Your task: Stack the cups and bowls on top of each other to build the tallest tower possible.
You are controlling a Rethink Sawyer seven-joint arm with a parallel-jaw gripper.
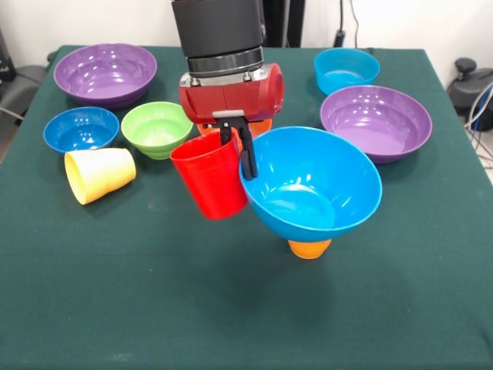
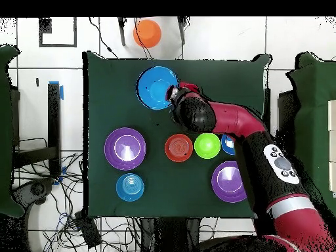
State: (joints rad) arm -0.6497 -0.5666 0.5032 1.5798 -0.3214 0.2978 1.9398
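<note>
My gripper [image 1: 236,146] is shut on the rim of the red cup [image 1: 208,179] and holds it tilted above the table, right beside the left rim of the large blue bowl [image 1: 312,185]. My gripper also holds that bowl by its rim, above an orange cup [image 1: 310,248], of which only the bottom shows. In the overhead view the gripper [image 2: 178,92] and the red cup [image 2: 188,86] are at the blue bowl's [image 2: 155,87] edge. The yellow cup [image 1: 100,174] lies on its side at the left. An orange bowl [image 1: 260,126] is mostly hidden behind the gripper.
Two purple bowls [image 1: 105,73] [image 1: 376,122], a cyan bowl [image 1: 347,69], a dark blue bowl [image 1: 81,129] and a green bowl [image 1: 156,129] stand across the far half of the green table [image 1: 154,308]. An orange object [image 2: 147,33] lies off the table.
</note>
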